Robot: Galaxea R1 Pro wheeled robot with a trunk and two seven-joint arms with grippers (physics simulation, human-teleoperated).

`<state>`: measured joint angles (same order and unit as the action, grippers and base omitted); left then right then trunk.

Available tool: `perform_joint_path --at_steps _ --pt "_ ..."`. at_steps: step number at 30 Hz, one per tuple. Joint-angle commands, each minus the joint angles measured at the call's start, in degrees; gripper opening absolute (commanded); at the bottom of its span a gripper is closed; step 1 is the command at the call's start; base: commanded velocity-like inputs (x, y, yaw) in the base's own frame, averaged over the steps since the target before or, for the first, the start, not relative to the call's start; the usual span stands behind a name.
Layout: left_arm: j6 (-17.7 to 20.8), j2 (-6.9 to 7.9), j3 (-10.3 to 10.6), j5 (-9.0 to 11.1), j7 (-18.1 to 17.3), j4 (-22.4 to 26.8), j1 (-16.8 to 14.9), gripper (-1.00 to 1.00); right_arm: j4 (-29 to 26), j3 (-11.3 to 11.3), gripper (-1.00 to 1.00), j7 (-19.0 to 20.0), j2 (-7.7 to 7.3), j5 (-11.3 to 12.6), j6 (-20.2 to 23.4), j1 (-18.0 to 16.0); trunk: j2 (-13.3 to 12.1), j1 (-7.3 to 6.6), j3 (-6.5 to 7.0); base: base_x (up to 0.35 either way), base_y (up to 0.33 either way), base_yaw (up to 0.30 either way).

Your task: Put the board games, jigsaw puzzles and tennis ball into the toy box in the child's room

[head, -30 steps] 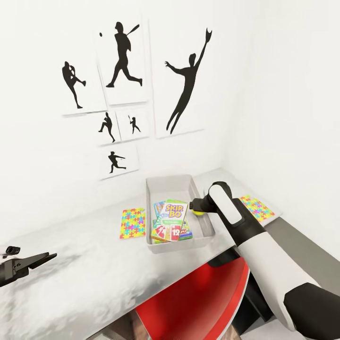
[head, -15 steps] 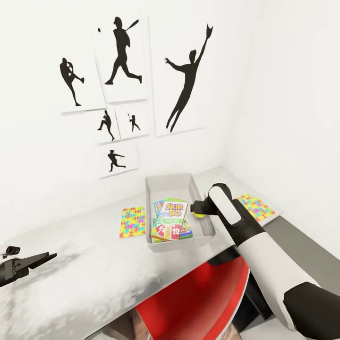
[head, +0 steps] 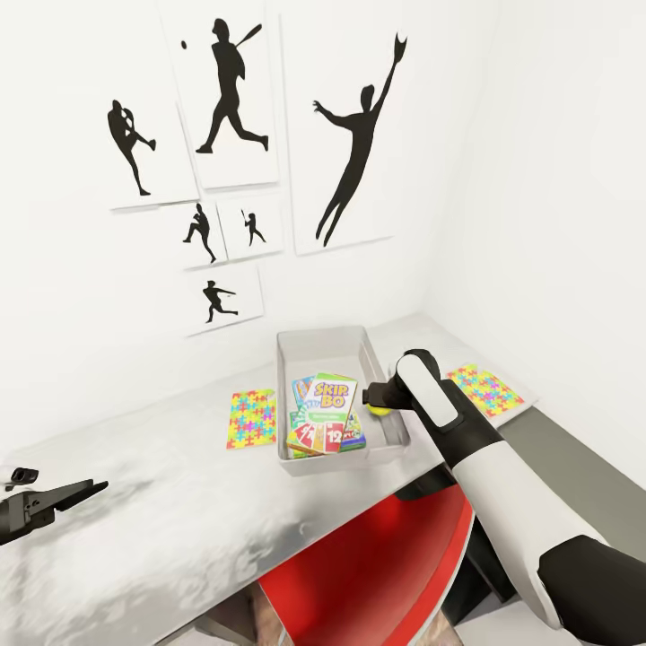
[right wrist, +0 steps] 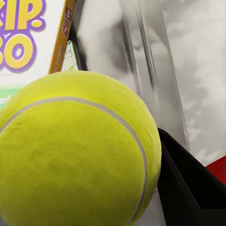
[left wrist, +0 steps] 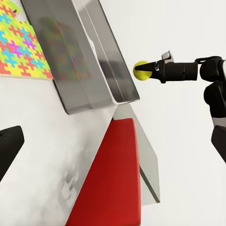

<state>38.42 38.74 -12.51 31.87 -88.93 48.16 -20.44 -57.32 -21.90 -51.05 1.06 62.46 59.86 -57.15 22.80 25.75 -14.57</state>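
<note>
Tennis ball [head: 379,405]: yellow-green, pinched in the right gripper [head: 378,401], held above the inner right side of the toy box [head: 325,351]; large in the right wrist view [right wrist: 75,150], a pale seam curving across it.
Right gripper: clamped on the ball, seen from the side in the left wrist view [left wrist: 149,71] with the ball [left wrist: 140,70] at its tip.
Toy box: light grey, on the table [head: 170,502] near the wall corner.
Board games [head: 326,417]: stacked inside the box; top lid reads "SKIP BO" in yellow letters edged purple (red cards below show "12").
Jigsaw puzzles: one [head: 251,418] flat on the table just left of the box, the other [head: 485,390] on the table to the right of the arm.
Left gripper [head: 45,502]: low at the left edge, over the table, well apart from the box; open or closed cannot be told.
Wall pictures [head: 231,99]: black silhouettes of ball players.
Chair [head: 377,574]: red, under the table edge.
</note>
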Motion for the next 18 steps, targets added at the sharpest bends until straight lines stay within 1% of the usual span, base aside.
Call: perform_joint_path --at_steps 1,13,18 --pt "0.61 0.02 0.03 0.03 -0.19 0.01 -0.04 1.0 -0.01 -0.08 -1.0 -0.71 -0.01 0.64 0.14 -0.07 0.12 0.03 -0.12 0.0 0.0 0.0" --pt "0.61 0.02 0.03 0.03 -0.19 0.01 -0.03 1.0 0.14 -0.08 -1.0 -0.69 -0.01 0.64 0.14 -0.07 0.12 0.03 -0.13 0.0 0.0 0.0" --pt "0.61 0.02 0.03 0.03 -0.19 0.01 -0.01 1.0 1.75 -0.03 -1.0 -0.7 -0.04 0.59 0.14 -0.07 0.12 0.03 -0.13 0.0 0.0 0.0"
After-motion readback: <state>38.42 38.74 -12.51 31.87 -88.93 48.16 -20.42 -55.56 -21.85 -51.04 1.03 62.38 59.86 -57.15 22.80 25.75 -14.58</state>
